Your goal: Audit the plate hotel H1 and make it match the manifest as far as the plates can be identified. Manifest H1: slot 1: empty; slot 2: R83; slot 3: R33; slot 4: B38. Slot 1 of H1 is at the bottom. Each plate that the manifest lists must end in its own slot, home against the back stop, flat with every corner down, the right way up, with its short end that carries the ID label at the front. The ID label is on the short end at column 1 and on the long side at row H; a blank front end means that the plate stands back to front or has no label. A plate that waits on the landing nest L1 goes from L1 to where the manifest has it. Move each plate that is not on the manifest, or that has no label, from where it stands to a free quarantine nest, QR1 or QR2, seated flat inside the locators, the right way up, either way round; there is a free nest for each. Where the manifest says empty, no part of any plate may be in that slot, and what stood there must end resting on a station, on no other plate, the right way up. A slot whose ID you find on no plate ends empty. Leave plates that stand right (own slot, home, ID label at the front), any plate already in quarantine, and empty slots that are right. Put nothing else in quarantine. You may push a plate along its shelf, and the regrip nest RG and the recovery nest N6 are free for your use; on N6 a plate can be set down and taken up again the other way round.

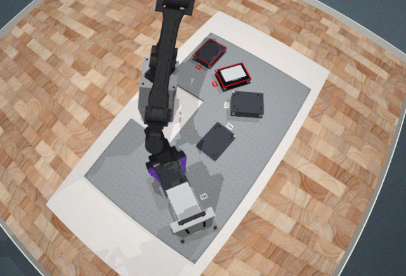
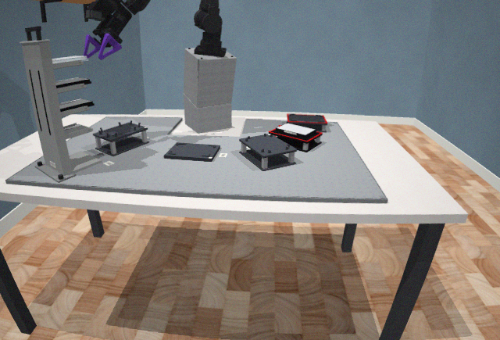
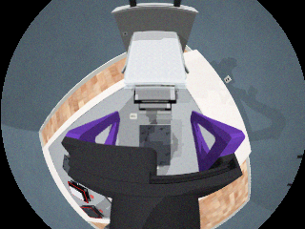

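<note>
The plate hotel H1 (image 2: pixel 40 98) (image 1: pixel 193 225) stands at the left end of the grey mat (image 2: pixel 323 174). Its top slot holds a white plate (image 2: pixel 68 59) (image 1: pixel 181 200) (image 3: pixel 154 64). The two slots below each hold a dark plate, one (image 2: pixel 73 82) above the other (image 2: pixel 76 105). The bottom shelf (image 2: pixel 77 129) looks bare. My gripper (image 2: pixel 101 47) (image 1: pixel 167 167) (image 3: pixel 155 130) is open and empty. It hangs just in front of the top slot, at the white plate's front end, without touching it. I cannot read any label.
A raised dark nest (image 2: pixel 119 130) stands before the hotel, below my gripper. A flat dark nest (image 2: pixel 193 151) (image 1: pixel 216 140) and another raised nest (image 2: pixel 267 144) (image 1: pixel 247 103) lie mid-mat. Two red-rimmed nests stand behind, one bare (image 1: pixel 209 52), one with a white plate (image 1: pixel 233 74) (image 2: pixel 295 129).
</note>
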Motion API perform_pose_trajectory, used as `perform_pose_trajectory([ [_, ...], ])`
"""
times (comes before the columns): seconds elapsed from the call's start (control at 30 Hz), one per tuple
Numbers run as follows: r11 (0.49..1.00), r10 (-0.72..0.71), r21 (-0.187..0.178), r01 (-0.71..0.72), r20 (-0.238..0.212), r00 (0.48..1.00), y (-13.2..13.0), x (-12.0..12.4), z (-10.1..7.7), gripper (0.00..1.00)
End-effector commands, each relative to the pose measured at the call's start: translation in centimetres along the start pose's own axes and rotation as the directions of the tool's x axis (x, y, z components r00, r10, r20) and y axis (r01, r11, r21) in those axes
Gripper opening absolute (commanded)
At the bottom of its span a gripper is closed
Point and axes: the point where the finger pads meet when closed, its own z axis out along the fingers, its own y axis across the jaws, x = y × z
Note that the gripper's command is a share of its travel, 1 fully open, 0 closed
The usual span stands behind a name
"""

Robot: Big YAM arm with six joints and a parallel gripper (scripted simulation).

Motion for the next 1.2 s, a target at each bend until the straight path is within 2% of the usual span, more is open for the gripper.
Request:
perform_pose_trajectory([
  [0.0,1.0,-0.01,-0.002,0.01,0.03,1.0,-0.2,-2.8,0.8,1.0],
  [0.1,1.0,-0.005,0.006,0.005,0.033,0.999,-0.6,-3.1,0.9,1.0],
  [0.33,1.0,-0.009,-0.002,0.009,0.029,1.0,-0.1,-3.6,1.6,1.0],
  [0.37,1.0,-0.005,0.021,0.004,0.056,0.998,-1.3,-4.4,0.8,1.0],
  [0.5,1.0,-0.009,-0.002,0.009,0.029,1.0,-0.1,-4.1,2.0,1.0],
  [0.67,1.0,-0.004,0.005,0.004,0.033,0.999,-0.5,-4.6,2.3,1.0],
  [0.9,1.0,-0.01,-0.002,0.01,0.032,0.999,-0.1,-5.1,3.0,1.0],
  [0.93,1.0,-0.004,0.019,0.003,0.052,0.999,-1.2,-5.8,2.2,1.0],
  [1.0,1.0,0.0,0.009,0.0,0.034,0.999,-0.8,-5.3,3.0,1.0],
  [1.17,1.0,-0.008,-0.001,0.008,0.033,0.999,-0.2,-5.8,3.7,1.0],
])
